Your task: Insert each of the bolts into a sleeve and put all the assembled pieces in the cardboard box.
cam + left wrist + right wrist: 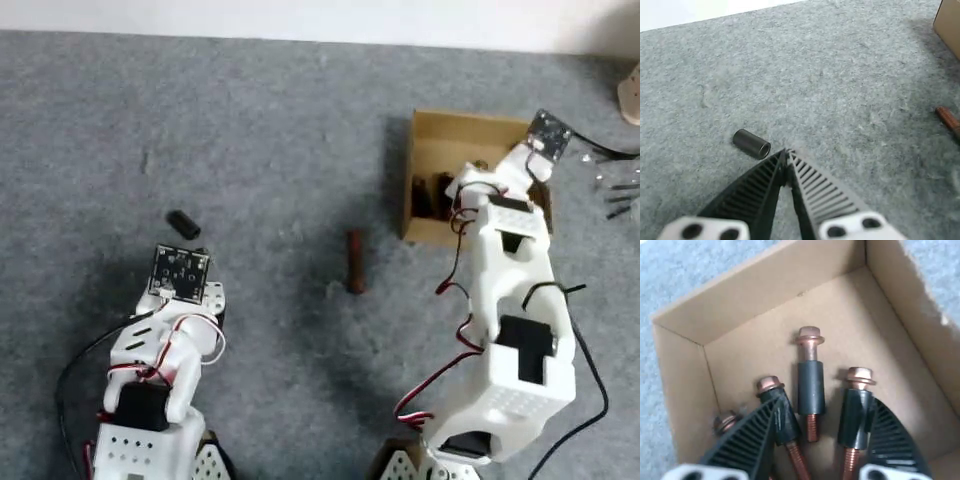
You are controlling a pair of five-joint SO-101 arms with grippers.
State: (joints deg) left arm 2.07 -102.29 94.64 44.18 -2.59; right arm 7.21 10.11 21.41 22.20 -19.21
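Four assembled pieces (810,385) lay in the cardboard box (740,305) under the released right pincer (827,401), one between its open fingers. The left pincer (787,152) was clenched on nothing; one loose sleeve (751,144) lay just beside its tips, one bare bolt (947,120) well apart from them.

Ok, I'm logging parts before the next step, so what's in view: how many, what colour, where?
assembled pieces: three clear, copper bolts in black sleeves, lying in the box
fourth bolt head: one, copper, in the box, partly hidden by a finger
cardboard box: one, brown, under the right arm
loose bolt: one, copper, on the table between the arms
loose sleeve: one, black, just ahead of the left gripper
table: one, grey felt-like cover
small dark bits: several, table's edge beyond the box, too small to identify
left gripper: shut, empty, near the sleeve
right gripper: open, over the box
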